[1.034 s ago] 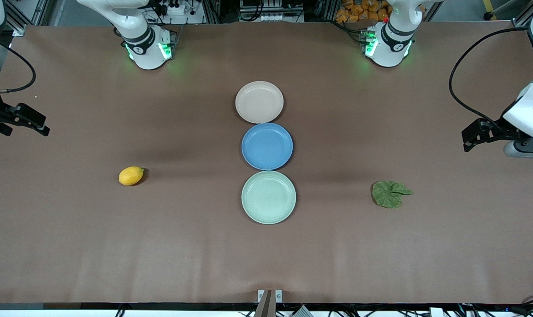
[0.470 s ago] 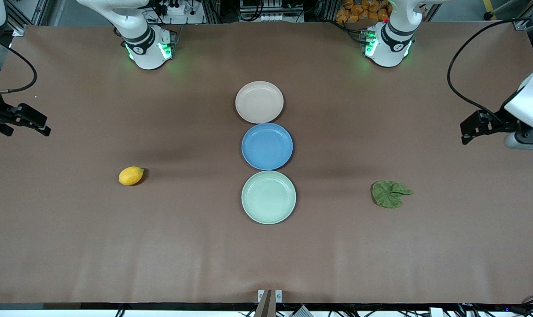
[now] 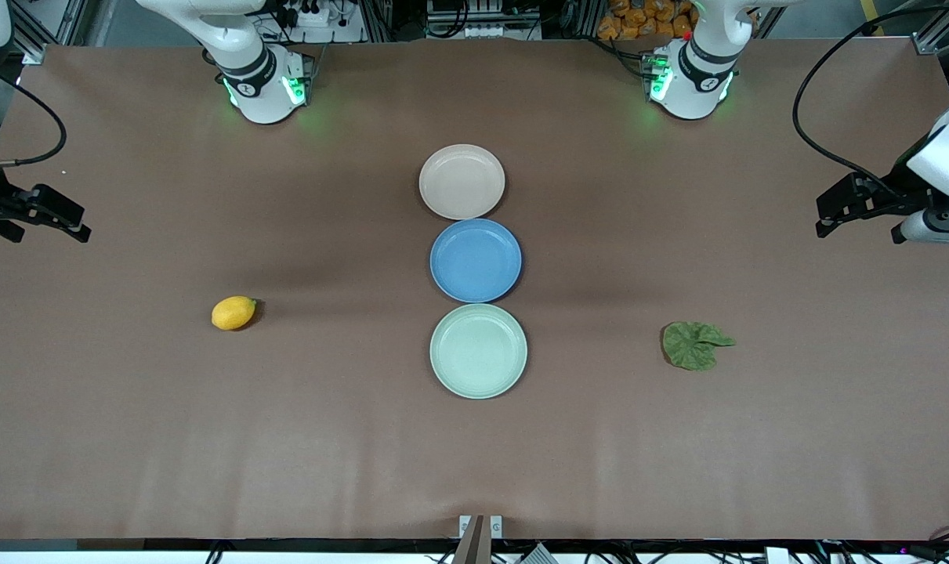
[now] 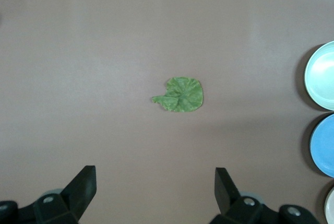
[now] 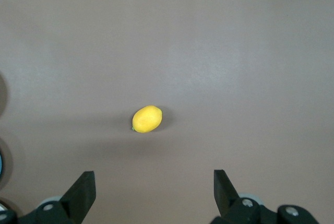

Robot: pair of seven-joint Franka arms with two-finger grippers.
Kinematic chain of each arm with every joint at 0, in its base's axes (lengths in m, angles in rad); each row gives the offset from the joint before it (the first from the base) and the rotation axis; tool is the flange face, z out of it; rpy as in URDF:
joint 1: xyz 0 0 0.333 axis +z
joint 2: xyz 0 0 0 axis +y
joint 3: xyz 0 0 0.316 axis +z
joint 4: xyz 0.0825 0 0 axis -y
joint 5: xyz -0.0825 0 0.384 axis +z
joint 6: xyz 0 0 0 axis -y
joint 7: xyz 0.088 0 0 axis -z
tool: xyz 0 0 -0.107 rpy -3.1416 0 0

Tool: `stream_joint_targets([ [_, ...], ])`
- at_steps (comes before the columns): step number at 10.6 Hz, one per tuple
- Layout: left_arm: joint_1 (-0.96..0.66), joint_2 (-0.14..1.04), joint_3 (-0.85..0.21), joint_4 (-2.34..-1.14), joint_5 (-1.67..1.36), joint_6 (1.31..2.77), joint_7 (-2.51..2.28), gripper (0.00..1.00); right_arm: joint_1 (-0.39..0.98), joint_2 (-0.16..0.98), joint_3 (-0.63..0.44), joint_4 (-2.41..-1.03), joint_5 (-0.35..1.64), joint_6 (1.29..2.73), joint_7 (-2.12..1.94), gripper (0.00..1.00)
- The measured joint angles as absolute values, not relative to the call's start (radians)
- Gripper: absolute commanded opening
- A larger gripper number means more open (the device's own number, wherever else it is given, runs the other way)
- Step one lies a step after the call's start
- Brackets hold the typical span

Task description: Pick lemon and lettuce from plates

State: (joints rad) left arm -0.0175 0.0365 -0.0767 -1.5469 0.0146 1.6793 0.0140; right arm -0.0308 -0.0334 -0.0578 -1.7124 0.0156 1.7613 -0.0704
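The lemon (image 3: 233,312) lies on the bare table toward the right arm's end, not on a plate; it also shows in the right wrist view (image 5: 147,118). The lettuce (image 3: 695,345) lies flat on the table toward the left arm's end and shows in the left wrist view (image 4: 180,94). The beige-pink plate (image 3: 461,182) and the mint green plate (image 3: 478,351) hold nothing. My left gripper (image 3: 822,221) (image 4: 155,176) is open and empty, high over its end of the table. My right gripper (image 3: 81,229) (image 5: 154,178) is open and empty, high over its end of the table.
A bright blue plate (image 3: 476,260) sits between the two other plates, the three in a touching column at the table's middle. The arm bases (image 3: 264,86) (image 3: 690,78) stand along the edge farthest from the front camera. Brown table surface (image 3: 474,462) surrounds the objects.
My left gripper has risen and drawn away from the lettuce toward the base edge of the table. My right gripper has hardly moved. The lemon, lettuce and plates have not moved.
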Motion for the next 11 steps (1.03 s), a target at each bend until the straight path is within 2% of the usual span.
stream_joint_targets([
  [11,-0.018,0.031,-0.067,-1.534,0.015,1.645,0.014,1.0,-0.031,-0.033,-0.054,-1.712,0.003,1.761,-0.07,1.0],
])
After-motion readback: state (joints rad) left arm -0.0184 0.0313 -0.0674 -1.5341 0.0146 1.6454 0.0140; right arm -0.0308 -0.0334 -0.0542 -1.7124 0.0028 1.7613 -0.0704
